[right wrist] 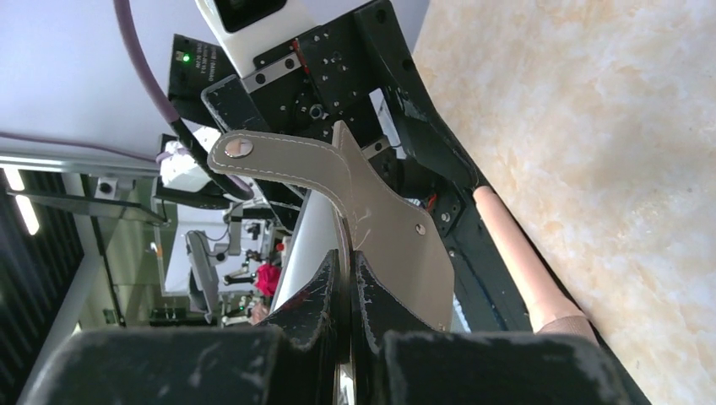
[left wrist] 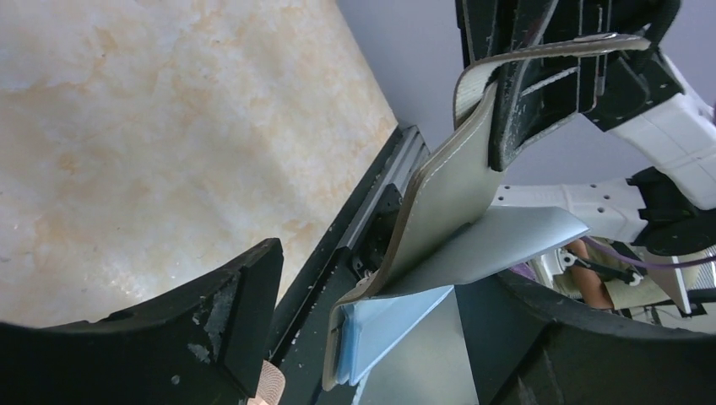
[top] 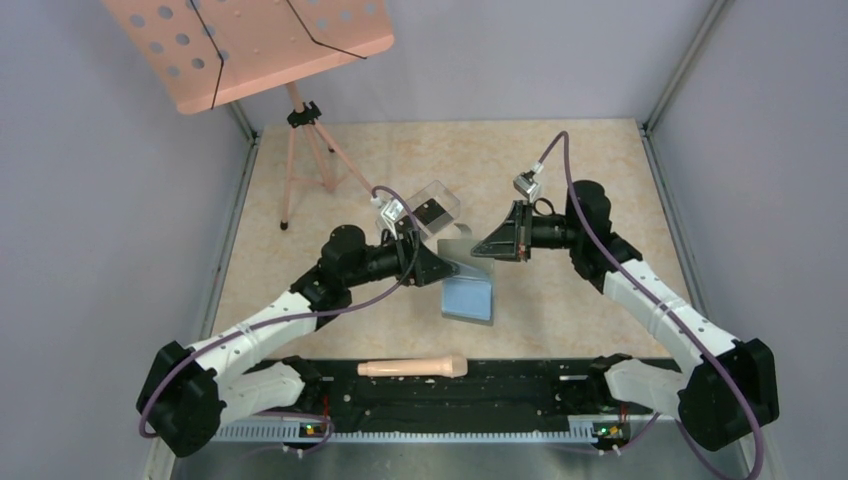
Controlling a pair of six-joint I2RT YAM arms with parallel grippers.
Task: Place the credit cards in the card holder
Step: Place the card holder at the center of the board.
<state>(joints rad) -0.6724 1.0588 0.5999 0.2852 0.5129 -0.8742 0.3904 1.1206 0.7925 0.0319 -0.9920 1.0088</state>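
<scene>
Step in hand: presenting the card holder (right wrist: 390, 240) open. No card loaded yet, as far as I could judge. My right gripper (right wrist: 348, 272) was pinched tight on the outer flap, nothing but the flap between its fingers, with the holder lifted over the middle of the table (top: 580, 170). My left gripper (top: 438, 267) sat just beside it, jaws wide apart and holding nothing. In the left wrist view the holder's lower half hung between its fingers. Couldn't tell if the bottom edge touched the table.

Credit cards (top: 433, 212): a dark rectangle inside the clear box (top: 448, 196), just behind my left wrist. Too small to count.

Next move, my read: the left side closes on the holder beside it. The right side opens and lets go of the flap. A thin flat card in a rigid box looks like an awkward pick, and the slots look tight.

Materials:
- Holder: gray, leather-like, matte, pale stitching along the rim. Floppy, the flap curled over my finger.
- Snap tab (right wrist: 241, 149): round metal stud.
- Lining: bluish, smooth, layered pockets.
- Table: beige, marbled.
- Box: rigid, transparent.
- Peach rod (top: 413, 368): rounded, lay by the front rail, not involved.
</scene>
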